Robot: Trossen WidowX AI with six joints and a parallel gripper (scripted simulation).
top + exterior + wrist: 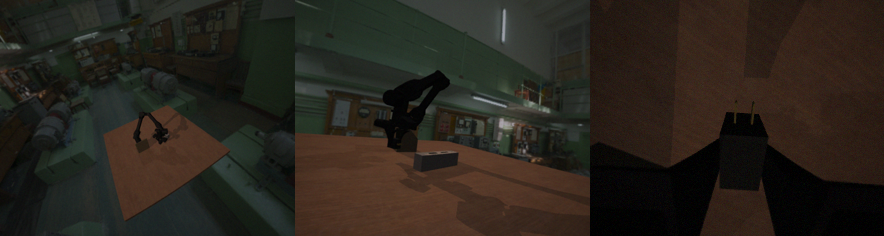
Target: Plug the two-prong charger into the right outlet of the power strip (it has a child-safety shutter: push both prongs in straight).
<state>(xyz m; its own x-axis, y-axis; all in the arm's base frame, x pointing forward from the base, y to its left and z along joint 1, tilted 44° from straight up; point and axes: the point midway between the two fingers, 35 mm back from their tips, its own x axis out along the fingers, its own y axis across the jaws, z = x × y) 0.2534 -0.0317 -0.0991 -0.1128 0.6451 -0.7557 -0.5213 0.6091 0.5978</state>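
Jaws of the gripper (742,165) grip the dark charger (742,155) by its sides, prongs (744,112) pointing away from the wrist. Charger sits low over the counter (357,195), just behind the grey power strip (435,160).

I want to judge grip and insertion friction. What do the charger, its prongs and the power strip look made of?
Charger: dark matte block, likely plastic, no gloss, held in the claw. Prongs: thin yellowish strips, probably brass-like metal. Power strip: grey matte box with two dark slots on top, plastic by its look; the dim light leaves it open.
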